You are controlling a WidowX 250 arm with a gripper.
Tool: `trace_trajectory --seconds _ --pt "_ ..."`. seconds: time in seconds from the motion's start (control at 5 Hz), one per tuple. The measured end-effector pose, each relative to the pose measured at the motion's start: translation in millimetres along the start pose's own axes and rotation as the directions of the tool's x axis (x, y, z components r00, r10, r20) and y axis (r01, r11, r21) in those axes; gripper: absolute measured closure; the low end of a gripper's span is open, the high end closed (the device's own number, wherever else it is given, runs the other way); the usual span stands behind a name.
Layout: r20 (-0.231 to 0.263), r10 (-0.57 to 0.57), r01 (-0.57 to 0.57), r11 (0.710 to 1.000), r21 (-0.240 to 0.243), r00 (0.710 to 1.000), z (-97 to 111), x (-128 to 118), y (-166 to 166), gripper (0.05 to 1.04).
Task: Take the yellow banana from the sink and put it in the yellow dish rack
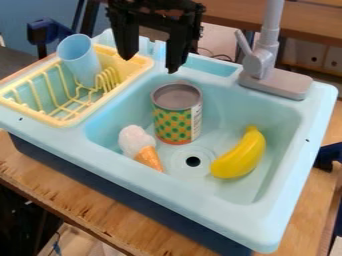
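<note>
A brown wooden worktop (80, 205) holds a big light blue toy sink (167, 189), and a blue wall shows behind at the upper left. A yellow dish rack (57, 120) sits at the sink's left side, with a blue cup (79, 57) tilted in it. The view's top edge cuts off the gray tap (266, 60) and the black gripper (149, 63), whose jaws are spread apart above the sink's back. Nearest, the can (175, 117) stands in the sink, gray on top, yellow with green spots around. A yellow banana (242, 155) and a small ice cream cone (141, 145) lie near it.
</note>
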State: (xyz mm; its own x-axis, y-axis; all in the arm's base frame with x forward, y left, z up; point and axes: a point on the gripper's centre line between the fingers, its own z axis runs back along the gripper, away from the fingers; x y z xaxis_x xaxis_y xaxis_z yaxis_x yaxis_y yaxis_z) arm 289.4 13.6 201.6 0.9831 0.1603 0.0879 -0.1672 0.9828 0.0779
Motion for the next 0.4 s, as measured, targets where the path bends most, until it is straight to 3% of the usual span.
trace_trajectory --seconds 0.2,0.4 --pt "-0.029 -0.003 0.003 1.0 0.003 1.0 -8.4 -1.0 -0.9 0.081" --pt "-0.013 -0.046 0.046 0.999 -0.02 0.999 -10.6 -1.9 -24.4 0.081"
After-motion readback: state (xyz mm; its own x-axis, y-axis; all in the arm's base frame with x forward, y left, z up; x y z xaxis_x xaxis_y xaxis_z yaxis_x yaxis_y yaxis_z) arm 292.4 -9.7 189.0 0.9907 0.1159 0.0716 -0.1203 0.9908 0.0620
